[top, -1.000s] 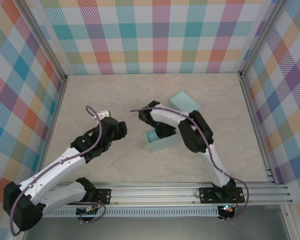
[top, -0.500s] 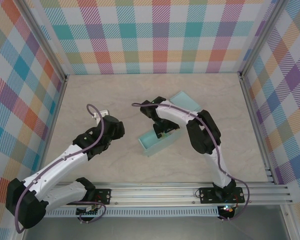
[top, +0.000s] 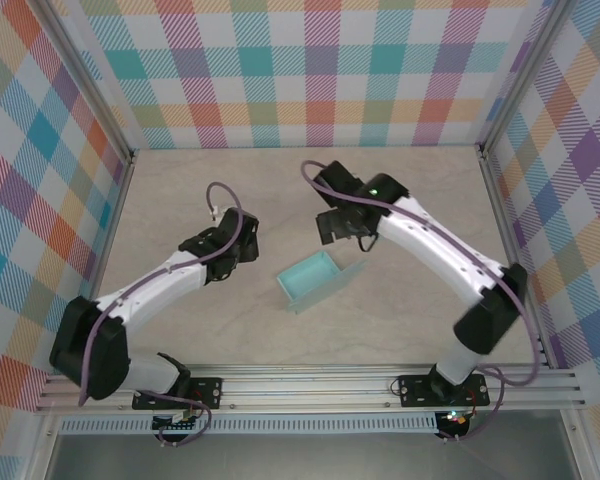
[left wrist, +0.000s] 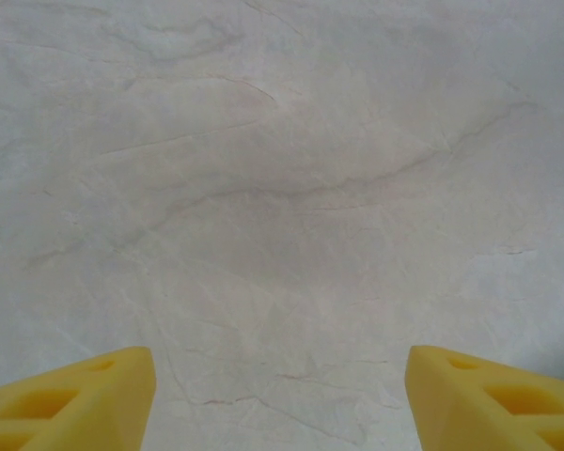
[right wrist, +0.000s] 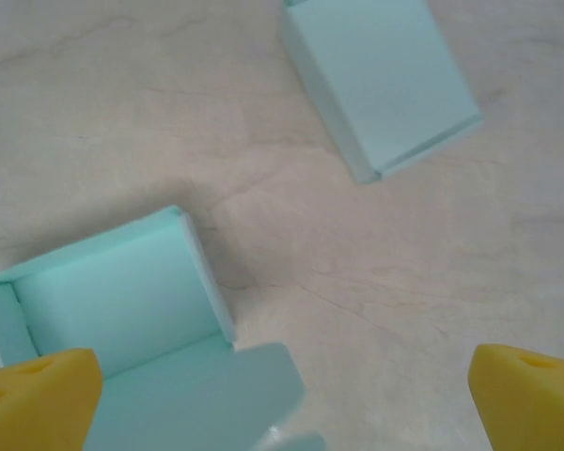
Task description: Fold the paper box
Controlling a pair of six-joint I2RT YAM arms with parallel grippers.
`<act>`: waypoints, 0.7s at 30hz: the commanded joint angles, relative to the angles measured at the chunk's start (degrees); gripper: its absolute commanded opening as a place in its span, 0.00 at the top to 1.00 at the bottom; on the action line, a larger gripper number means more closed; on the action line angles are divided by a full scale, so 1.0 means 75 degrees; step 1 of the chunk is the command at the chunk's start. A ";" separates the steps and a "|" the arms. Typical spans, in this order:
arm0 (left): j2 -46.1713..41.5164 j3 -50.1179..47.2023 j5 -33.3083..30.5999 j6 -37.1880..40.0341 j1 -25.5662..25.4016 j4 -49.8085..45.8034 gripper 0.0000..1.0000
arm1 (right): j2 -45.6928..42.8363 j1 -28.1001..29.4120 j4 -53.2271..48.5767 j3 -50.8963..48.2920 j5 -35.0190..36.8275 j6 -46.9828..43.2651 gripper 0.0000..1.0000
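Open box [top: 315, 280] on the table [top: 180, 180], left tool [top: 248, 240] to its left, right tool [top: 345, 228] just behind, second box [right wrist: 381, 80] farther back.

Just ahead of the right pincer [right wrist: 282, 399], the open paper box [right wrist: 122, 310] runs off the lower edge, and farther ahead the second teal box [right wrist: 381, 80] is clipped at the top.

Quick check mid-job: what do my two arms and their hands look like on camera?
Both the left arm and right arm have white shells with black joints and a purple cable looping along each. The left hand and right hand have yellow, wedge-shaped fingers with hollow cut-outs. Black bases sit on a silver rail.
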 commanded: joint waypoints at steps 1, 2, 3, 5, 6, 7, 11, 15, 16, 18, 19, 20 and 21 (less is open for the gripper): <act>0.0554 0.0304 0.0172 0.0410 0.0132 0.0482 0.33 | -0.1405 -0.0081 0.0114 -0.1249 0.0529 0.0605 0.00; 0.0743 0.0341 0.0209 0.0437 0.0143 0.0558 0.35 | -0.1955 -0.0080 0.0216 -0.1719 0.0526 0.0864 0.00; 0.0928 0.0376 0.0300 0.0464 0.0148 0.0658 0.39 | -0.2470 -0.0088 0.0396 -0.2231 0.0417 0.1035 0.00; 0.1215 0.0423 0.0562 0.0463 0.0147 0.0871 0.44 | -0.3465 -0.0102 0.0991 -0.3306 -0.0033 0.1353 0.00; 0.1361 0.0419 0.0731 0.0458 0.0144 0.0978 0.46 | -0.3966 -0.0102 0.1477 -0.4015 -0.0391 0.1417 0.00; 0.1467 0.0438 0.0872 0.0442 0.0144 0.0981 0.47 | -0.4396 -0.0114 0.1899 -0.4622 -0.0766 0.1509 0.00; 0.1819 0.0460 0.1407 0.0368 0.0144 0.1326 0.53 | -0.5324 -0.0137 0.3632 -0.6870 -0.2324 0.2484 0.00; 0.1958 0.0264 0.1846 0.0269 0.0132 0.1488 0.63 | -0.5261 -0.0137 0.5430 -0.8457 -0.3349 0.3476 0.00; 0.1993 0.0192 0.1937 0.0230 0.0123 0.1536 0.64 | -0.5137 -0.0134 0.5746 -0.8708 -0.3423 0.3650 0.04; 0.2063 0.0074 0.2060 0.0161 0.0097 0.1624 0.65 | -0.4857 -0.0130 0.6301 -0.9029 -0.3537 0.3882 0.18; 0.2098 0.0020 0.2108 0.0130 0.0085 0.1670 0.65 | -0.4686 -0.0134 0.6700 -0.9170 -0.3611 0.3994 0.32; 0.2130 -0.0036 0.2137 0.0105 0.0046 0.1720 0.65 | -0.4496 -0.0134 0.7115 -0.9276 -0.3714 0.4056 0.41; 0.2169 -0.0079 0.2161 0.0088 0.0021 0.1749 0.65 | -0.4301 -0.0135 0.7409 -0.9320 -0.3778 0.4076 0.45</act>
